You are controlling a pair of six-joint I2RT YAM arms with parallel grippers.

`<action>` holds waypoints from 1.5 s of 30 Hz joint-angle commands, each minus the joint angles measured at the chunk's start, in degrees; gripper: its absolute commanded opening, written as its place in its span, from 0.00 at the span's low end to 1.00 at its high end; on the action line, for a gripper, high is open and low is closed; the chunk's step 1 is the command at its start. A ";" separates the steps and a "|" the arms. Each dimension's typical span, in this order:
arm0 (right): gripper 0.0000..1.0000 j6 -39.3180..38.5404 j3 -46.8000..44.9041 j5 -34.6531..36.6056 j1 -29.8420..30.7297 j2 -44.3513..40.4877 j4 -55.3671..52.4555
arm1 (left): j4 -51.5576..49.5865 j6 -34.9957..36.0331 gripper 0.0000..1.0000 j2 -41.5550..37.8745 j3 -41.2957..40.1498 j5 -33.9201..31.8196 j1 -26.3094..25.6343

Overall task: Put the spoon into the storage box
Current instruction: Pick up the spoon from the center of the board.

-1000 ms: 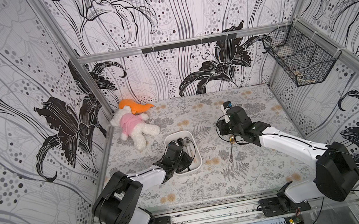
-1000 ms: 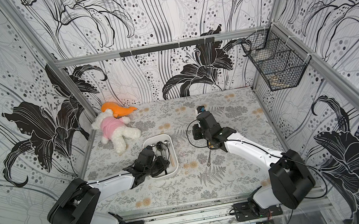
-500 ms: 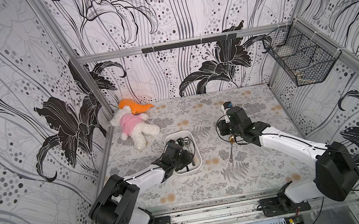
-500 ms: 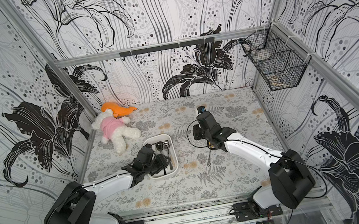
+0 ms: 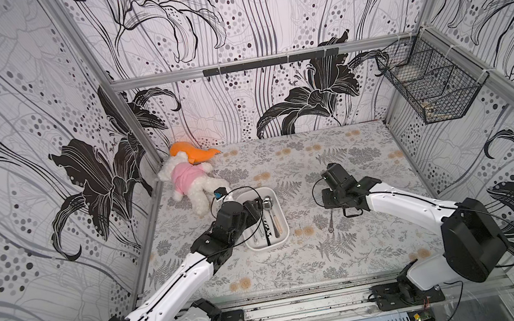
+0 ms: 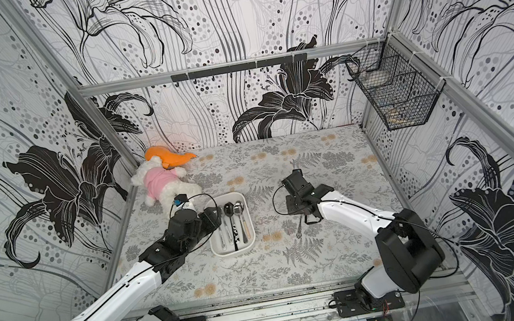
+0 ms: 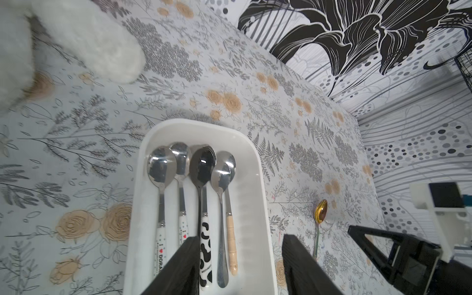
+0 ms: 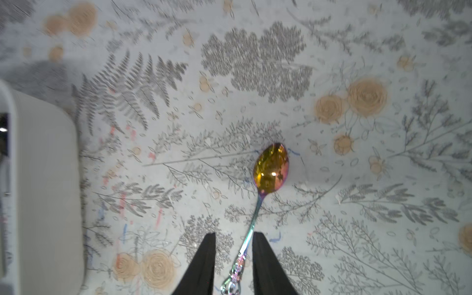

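Where the spoon lies: the gold spoon [image 8: 268,178] is flat on the floral mat [image 8: 357,153], outside the storage box [image 7: 260,178], near its right-hand wall but apart from it.
Long axis: roughly parallel to the box's long sides, with the bowl toward the back wall and the ornate handle toward the robot's base.
Nearer arm: the right one; the box lies to the robot's left of the spoon.
Right gripper [image 8: 233,235]: it hangs low over the handle with its jaws partly apart, one finger on each side. A gap shows beside the handle, so it is not clamped.
Left gripper [image 7: 240,237]: it is spread wide and holds nothing, above the box's near end.
Coming move, as a judgement: pinch the handle, lift, carry it leftward over the rim and keep the axis lengthwise.
Box contents: at least four spoons [image 7: 201,168] lie side by side with their bowls at the far end, and further bowls peek from beneath. A bare strip runs along the right wall.
Wire basket [image 5: 430,86]: it is hung on the right wall; something pale sits inside, but I cannot tell what.
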 commanded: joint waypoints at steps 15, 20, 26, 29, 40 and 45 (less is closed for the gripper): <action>0.26 3.22 2.97 -0.70 -0.04 14.36 -3.78 | -3.81 3.03 0.59 -2.93 -1.78 -9.45 0.47; 0.22 3.57 3.22 0.20 -0.07 15.21 -3.94 | -3.48 3.33 0.59 -3.44 -1.49 -9.67 0.45; 0.18 3.60 2.88 -0.17 -0.80 15.70 -3.24 | -3.83 3.86 0.59 -2.78 -0.96 -10.37 0.42; 0.16 3.57 1.94 -1.28 -2.19 15.38 -1.89 | -3.80 3.75 0.59 -2.80 -1.04 -10.20 0.43; 0.07 2.79 1.02 -3.35 -4.00 15.99 -0.54 | -3.65 3.56 0.59 -2.55 -1.70 -10.46 0.40; 0.00 2.52 1.11 -2.54 -4.00 15.28 -0.47 | -3.95 3.58 0.59 -2.69 -1.76 -10.72 0.43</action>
